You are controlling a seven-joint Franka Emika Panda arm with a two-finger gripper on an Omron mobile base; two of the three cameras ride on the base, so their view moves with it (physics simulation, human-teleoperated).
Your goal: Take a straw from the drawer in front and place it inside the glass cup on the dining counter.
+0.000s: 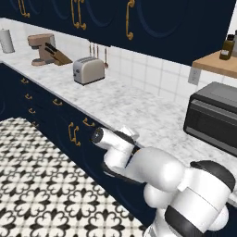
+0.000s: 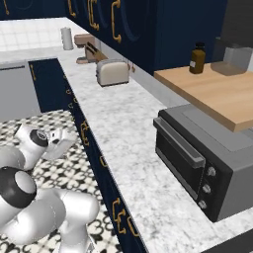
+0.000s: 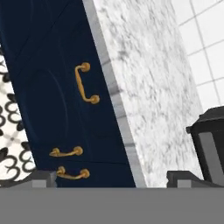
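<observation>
Desk (image 1: 125, 99) of marble runs along the wall over navy fronts, carrying a microwave (image 1: 215, 118) and a toaster (image 1: 88, 70). Below its edge the drawer (image 3: 65, 83) is closed, its brass handle (image 3: 84, 83) ahead of the jaws (image 3: 111, 178), which stand released and empty, short of it. The step looks like the approach to open; next, close in and grip that handle. The straw presumably lies inside.

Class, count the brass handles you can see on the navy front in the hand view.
3: one bow handle high on the drawer front beside the marble worktop edge, and two handles close together lower down. Others may lie outside the frame.
</observation>
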